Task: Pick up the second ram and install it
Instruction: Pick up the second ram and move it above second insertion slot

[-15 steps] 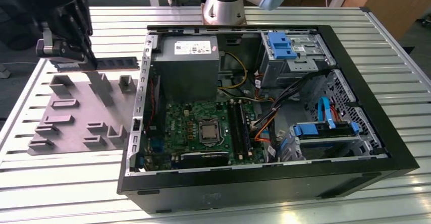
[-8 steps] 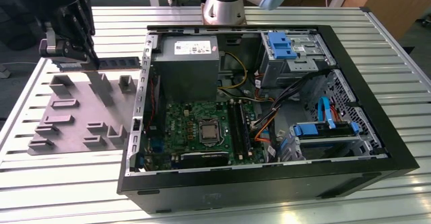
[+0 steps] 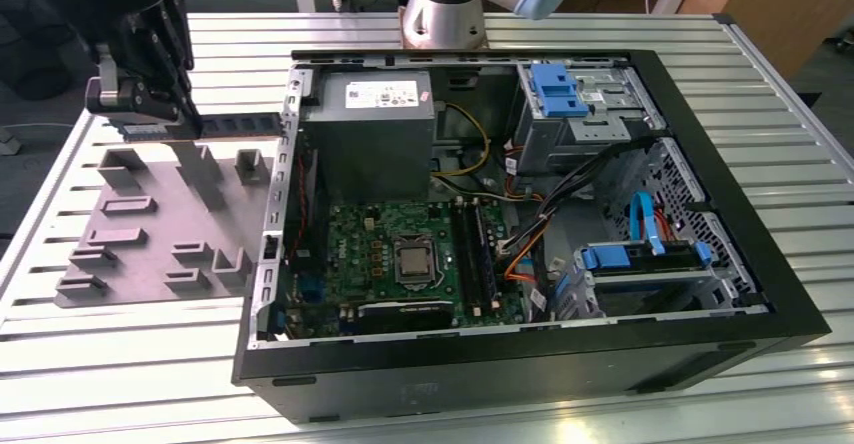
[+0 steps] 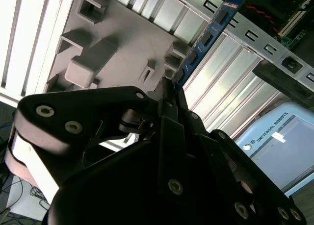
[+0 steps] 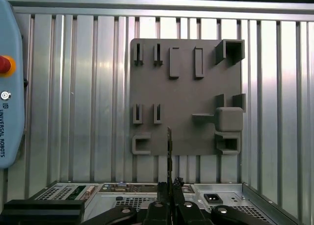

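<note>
The second ram (image 3: 243,122) is a thin blue-green stick with dark chips, held level in the air above the grey holder plate (image 3: 147,229) at the exterior view's left. My gripper (image 3: 180,122) is shut near the middle of it, and one end points toward the open computer case (image 3: 747,294). In the second wrist view the ram (image 4: 208,36) sticks out from between the black fingers (image 4: 169,100). The first wrist view shows the stick edge-on (image 5: 169,146) above the gripper (image 5: 170,185). The green motherboard (image 3: 360,239) with its long black slots (image 3: 470,254) lies inside the case.
The holder plate (image 5: 186,95) carries several raised blocks and slots. The case holds a power supply (image 3: 367,124), blue drive bays (image 3: 561,89), cables and a metal side rim (image 4: 274,43). A teach pendant (image 5: 10,92) lies on the ribbed metal table (image 3: 120,364).
</note>
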### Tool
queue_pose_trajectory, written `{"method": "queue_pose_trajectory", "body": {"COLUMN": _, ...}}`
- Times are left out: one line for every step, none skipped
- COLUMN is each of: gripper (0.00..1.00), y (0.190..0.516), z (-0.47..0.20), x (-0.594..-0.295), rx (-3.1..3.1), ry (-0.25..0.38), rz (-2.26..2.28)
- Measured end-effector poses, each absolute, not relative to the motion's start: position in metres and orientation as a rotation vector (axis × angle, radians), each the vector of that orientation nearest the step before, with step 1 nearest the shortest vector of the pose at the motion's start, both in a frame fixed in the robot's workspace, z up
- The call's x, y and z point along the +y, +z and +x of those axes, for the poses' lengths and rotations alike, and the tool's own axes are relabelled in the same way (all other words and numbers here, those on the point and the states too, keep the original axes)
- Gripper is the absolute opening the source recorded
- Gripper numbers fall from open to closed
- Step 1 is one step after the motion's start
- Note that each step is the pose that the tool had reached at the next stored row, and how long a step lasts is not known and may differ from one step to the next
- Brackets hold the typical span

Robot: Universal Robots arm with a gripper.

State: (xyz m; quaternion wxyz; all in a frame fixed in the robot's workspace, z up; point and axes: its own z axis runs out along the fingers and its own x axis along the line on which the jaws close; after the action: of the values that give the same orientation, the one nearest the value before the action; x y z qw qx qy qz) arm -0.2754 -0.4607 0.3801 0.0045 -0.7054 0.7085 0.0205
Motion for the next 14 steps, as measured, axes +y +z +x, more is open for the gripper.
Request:
{"method": "queue_pose_trajectory", "body": {"gripper": 0.14, "y": 0.3801, "z": -0.2748, "x": -0.4607, "rx": 2.220, "ry": 0.064, "rz": -2.210}}
{"method": "queue_pose_trajectory", "body": {"gripper": 0.14, "y": 0.3801, "z": -0.2744, "x": -0.4607, "rx": 2.220, "ry": 0.064, "rz": -2.210}}
{"method": "queue_pose_trajectory", "body": {"gripper": 0.14, "y": 0.3800, "z": -0.2739, "x": -0.4607, "rx": 2.220, "ry": 0.064, "rz": -2.209}}
{"method": "queue_pose_trajectory", "body": {"gripper": 0.14, "y": 0.3800, "z": -0.2735, "x": -0.4607, "rx": 2.220, "ry": 0.064, "rz": -2.209}}
{"method": "queue_pose_trajectory", "body": {"gripper": 0.14, "y": 0.3801, "z": -0.2730, "x": -0.4607, "rx": 2.220, "ry": 0.064, "rz": -2.209}}
{"method": "queue_pose_trajectory", "body": {"gripper": 0.14, "y": 0.3801, "z": -0.2726, "x": -0.4607, "rx": 2.220, "ry": 0.064, "rz": -2.209}}
{"method": "queue_pose_trajectory", "body": {"gripper": 0.14, "y": 0.3800, "z": -0.2721, "x": -0.4607, "rx": 2.220, "ry": 0.064, "rz": -2.209}}
{"method": "queue_pose_trajectory", "body": {"gripper": 0.14, "y": 0.3801, "z": -0.2717, "x": -0.4607, "rx": 2.221, "ry": 0.064, "rz": -2.209}}
{"method": "queue_pose_trajectory", "body": {"gripper": 0.14, "y": 0.3801, "z": -0.2712, "x": -0.4607, "rx": 2.221, "ry": 0.064, "rz": -2.208}}
{"method": "queue_pose_trajectory", "body": {"gripper": 0.14, "y": 0.3800, "z": -0.2707, "x": -0.4607, "rx": 2.221, "ry": 0.064, "rz": -2.208}}
{"method": "queue_pose_trajectory", "body": {"gripper": 0.14, "y": 0.3801, "z": -0.2703, "x": -0.4607, "rx": 2.221, "ry": 0.064, "rz": -2.208}}
{"method": "queue_pose_trajectory", "body": {"gripper": 0.14, "y": 0.3801, "z": -0.2698, "x": -0.4607, "rx": 2.221, "ry": 0.064, "rz": -2.208}}
{"method": "queue_pose_trajectory", "body": {"gripper": 0.14, "y": 0.3801, "z": -0.2694, "x": -0.4607, "rx": 2.221, "ry": 0.064, "rz": -2.208}}
{"method": "queue_pose_trajectory", "body": {"gripper": 0.14, "y": 0.3801, "z": -0.2689, "x": -0.4607, "rx": 2.221, "ry": 0.064, "rz": -2.208}}
